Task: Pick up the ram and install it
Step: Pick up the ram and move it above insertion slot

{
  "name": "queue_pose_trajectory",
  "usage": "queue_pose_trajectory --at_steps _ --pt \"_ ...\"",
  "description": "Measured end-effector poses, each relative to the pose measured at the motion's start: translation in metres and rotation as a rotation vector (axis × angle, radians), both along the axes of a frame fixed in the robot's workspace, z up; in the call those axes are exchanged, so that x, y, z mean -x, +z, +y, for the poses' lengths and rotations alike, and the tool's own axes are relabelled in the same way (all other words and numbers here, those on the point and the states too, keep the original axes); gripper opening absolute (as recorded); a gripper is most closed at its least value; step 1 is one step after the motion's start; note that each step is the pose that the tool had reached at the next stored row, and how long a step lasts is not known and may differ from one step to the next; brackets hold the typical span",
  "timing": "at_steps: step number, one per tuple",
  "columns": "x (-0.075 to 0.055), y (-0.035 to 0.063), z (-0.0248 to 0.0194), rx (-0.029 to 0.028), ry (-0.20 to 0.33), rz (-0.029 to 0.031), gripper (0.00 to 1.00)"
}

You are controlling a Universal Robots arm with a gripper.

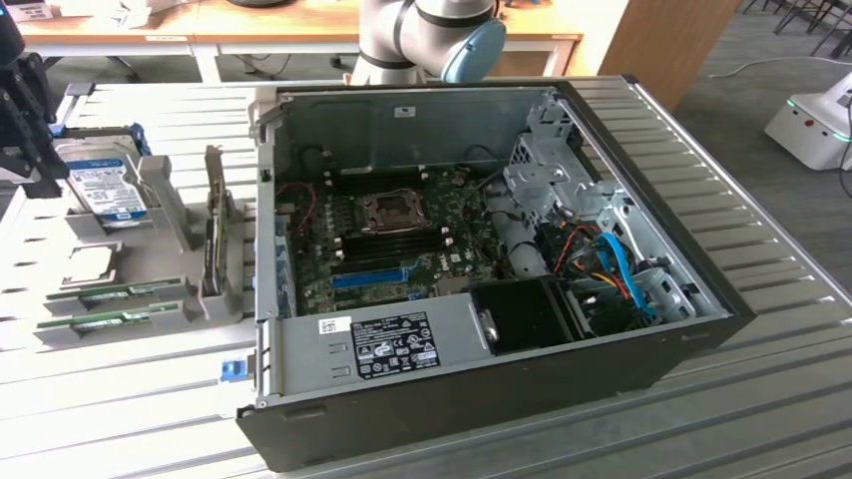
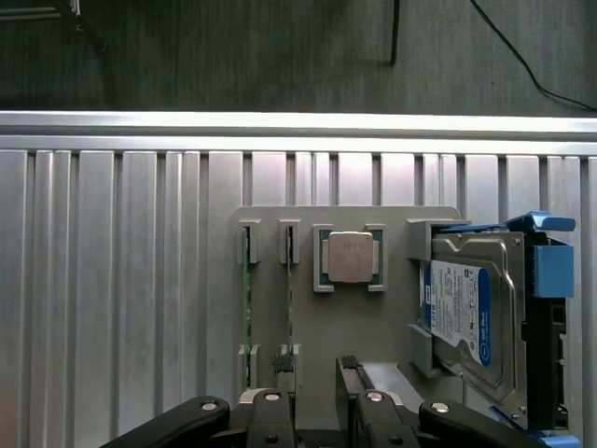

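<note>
Two green ram sticks stand on edge in slots of a grey holder (image 2: pixel 392 373): one ram stick (image 2: pixel 291 299) and a second ram stick (image 2: pixel 247 299) beside it. In the exterior view the ram sticks (image 1: pixel 123 292) lie in the holder (image 1: pixel 167 195) at the exterior view's left, outside the computer case. My gripper (image 2: pixel 316 366) hovers open above the holder, nothing between its black fingertips (image 2: pixel 283 362). One fingertip is well above the end of the nearer stick. The dark gripper (image 1: pixel 35 170) hangs at the exterior view's far left edge.
A square silver processor (image 2: pixel 350 256) and a hard drive (image 2: pixel 464 313) with a blue label sit in the same holder. The open computer case (image 1: pixel 480 399) fills the table's middle, with its green motherboard (image 1: pixel 399 239) and a blue slot (image 1: pixel 369 277) exposed. Cables crowd the case's right side.
</note>
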State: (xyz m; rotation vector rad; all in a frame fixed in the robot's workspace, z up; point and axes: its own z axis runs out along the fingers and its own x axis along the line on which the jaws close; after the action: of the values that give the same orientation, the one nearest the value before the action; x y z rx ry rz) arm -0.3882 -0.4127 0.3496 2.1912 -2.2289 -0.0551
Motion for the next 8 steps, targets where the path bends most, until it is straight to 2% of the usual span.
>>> queue_pose_trajectory --at_steps 8 --pt "0.000 -0.0152 -0.0008 -0.0001 0.000 -0.0001 0.31"
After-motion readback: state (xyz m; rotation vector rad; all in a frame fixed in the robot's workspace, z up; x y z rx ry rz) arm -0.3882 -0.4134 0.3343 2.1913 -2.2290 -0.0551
